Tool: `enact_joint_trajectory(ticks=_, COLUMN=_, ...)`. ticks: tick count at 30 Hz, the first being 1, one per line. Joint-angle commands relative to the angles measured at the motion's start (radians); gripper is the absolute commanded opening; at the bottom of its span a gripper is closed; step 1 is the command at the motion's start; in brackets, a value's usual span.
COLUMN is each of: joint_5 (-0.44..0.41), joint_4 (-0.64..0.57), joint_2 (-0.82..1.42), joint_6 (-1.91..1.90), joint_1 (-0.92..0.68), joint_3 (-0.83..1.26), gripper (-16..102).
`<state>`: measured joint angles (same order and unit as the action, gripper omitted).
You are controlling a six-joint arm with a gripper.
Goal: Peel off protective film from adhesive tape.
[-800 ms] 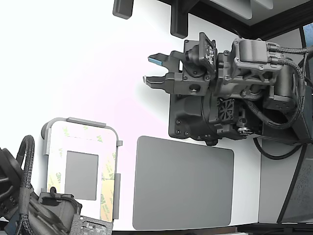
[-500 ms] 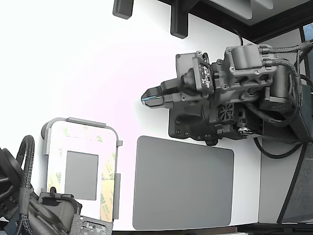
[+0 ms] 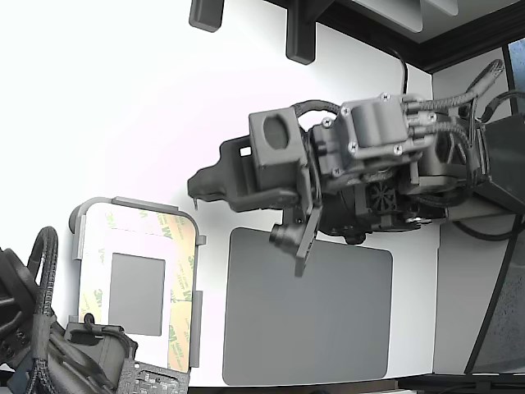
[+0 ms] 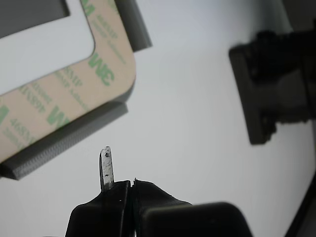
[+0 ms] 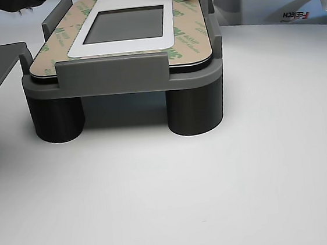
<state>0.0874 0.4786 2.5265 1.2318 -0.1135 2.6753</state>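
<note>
We read green "3M" logos on the protective film (image 4: pixel 64 94) lying on the grey fixture (image 3: pixel 195 328), while our gripper (image 4: pixel 131 185), jaws pressed together and empty, hovers beside it.

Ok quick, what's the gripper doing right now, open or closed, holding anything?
Gripper: closed, fingertips pressed together, holding nothing; it hangs over bare table short of the protective film.
</note>
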Motion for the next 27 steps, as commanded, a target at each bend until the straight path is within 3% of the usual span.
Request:
enact_joint_trajectory(ticks=1, joint_5=-0.158, joint_4=-0.084, joint_2=-0.097, joint_6=0.114, joint_1=-0.193, joint_3=-0.063, gripper=-12)
enact_joint_trajectory(ticks=8, joint_5=-0.081, joint_4=0.077, joint_2=-0.347, joint_6=0.225, joint_1=-0.219, joint_3=-0.368, gripper=-12)
enact_joint_trajectory(ticks=12, joint_5=-0.152, joint_4=0.107, joint_2=-0.376, joint_6=0.262, joint_1=-0.287, joint_3=-0.416, gripper=-12)
enact_joint_trajectory(ticks=27, joint_5=-0.262, joint_4=0.109, joint_2=-0.529, joint_6=0.390, joint_1=-0.502, joint_3=-0.491, gripper=-12)
